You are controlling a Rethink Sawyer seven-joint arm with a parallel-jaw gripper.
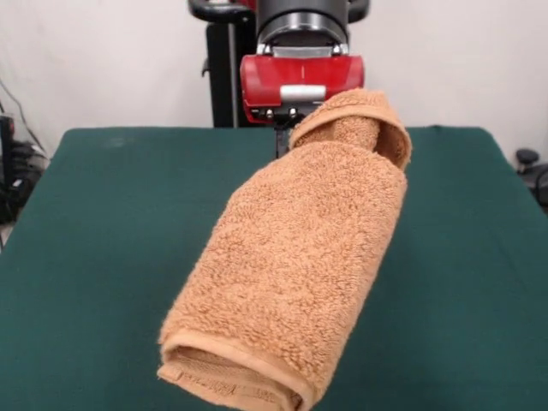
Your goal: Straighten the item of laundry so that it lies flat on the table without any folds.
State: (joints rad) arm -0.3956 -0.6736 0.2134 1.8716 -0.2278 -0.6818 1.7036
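The orange-tan terry towel is folded into a long thick band. It runs from the gripper at the top centre out over the near part of the table, where a hemmed, doubled end hangs in the air. Its far end is raised and curls over the gripper, which hangs under the red wrist and holds that end up. The towel covers the gripper's tips. The white tag does not show. The dark green table lies under it all.
The robot's black pedestal stands behind the table's far edge against a white wall. Dark cables and gear sit off the table's left side, and a small black object off its right side.
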